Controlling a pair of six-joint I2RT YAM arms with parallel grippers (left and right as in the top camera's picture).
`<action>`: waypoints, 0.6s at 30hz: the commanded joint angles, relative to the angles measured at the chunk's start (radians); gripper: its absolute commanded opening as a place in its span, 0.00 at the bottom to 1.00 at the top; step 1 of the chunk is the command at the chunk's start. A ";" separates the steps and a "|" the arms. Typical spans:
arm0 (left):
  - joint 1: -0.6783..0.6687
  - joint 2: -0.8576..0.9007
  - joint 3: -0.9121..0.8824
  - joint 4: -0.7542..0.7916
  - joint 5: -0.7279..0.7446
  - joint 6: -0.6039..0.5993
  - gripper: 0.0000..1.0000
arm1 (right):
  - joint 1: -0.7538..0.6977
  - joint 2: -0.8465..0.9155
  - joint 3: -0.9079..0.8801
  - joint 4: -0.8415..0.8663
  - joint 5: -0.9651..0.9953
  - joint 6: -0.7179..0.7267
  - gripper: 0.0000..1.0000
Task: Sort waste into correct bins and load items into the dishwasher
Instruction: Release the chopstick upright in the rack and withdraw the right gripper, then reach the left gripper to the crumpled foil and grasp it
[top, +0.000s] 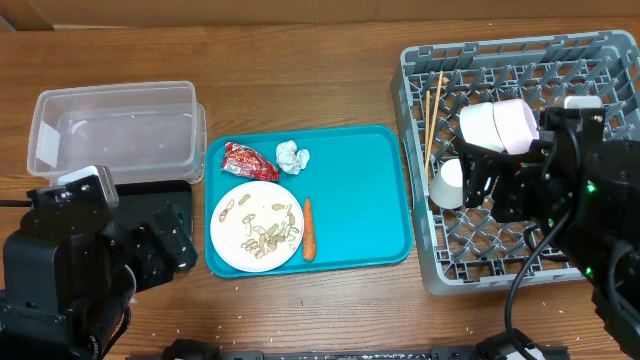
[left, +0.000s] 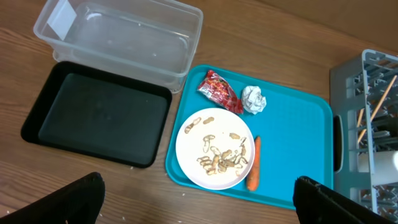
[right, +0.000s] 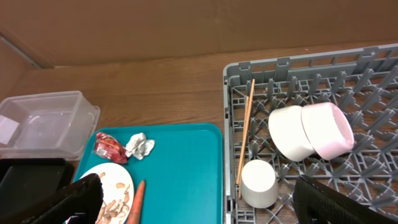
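Observation:
On the white plate (top: 256, 226) lie peanut shells (top: 265, 234). The red wrapper (top: 248, 161), tissue ball (top: 292, 156) and carrot (top: 308, 228) lie beside it. The clear tub (top: 115, 130) stands at far left, and the black tray (left: 96, 112) in front of it is empty. The grey dish rack (top: 410, 90) holds the chopsticks (right: 245, 127), two bowls (right: 309, 130) on their sides and the cup (right: 258, 183). My left gripper (left: 199, 205) is open and empty above the black tray. My right gripper (right: 205, 205) is open and empty above the rack's left side.
A teal serving tray (top: 360, 200) carries the plate and loose waste between the bins and the rack. In the overhead view my left arm covers most of the black tray, and my right arm covers the rack's right part.

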 joint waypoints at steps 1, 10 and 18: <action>0.006 0.000 0.013 0.007 0.093 -0.058 1.00 | -0.002 -0.003 0.007 0.002 -0.023 0.005 1.00; 0.006 0.005 0.010 0.148 0.160 -0.084 1.00 | -0.002 0.024 0.006 0.002 -0.023 0.005 1.00; -0.030 0.156 -0.076 0.097 0.264 -0.031 0.85 | -0.002 0.055 0.006 0.002 -0.023 0.005 1.00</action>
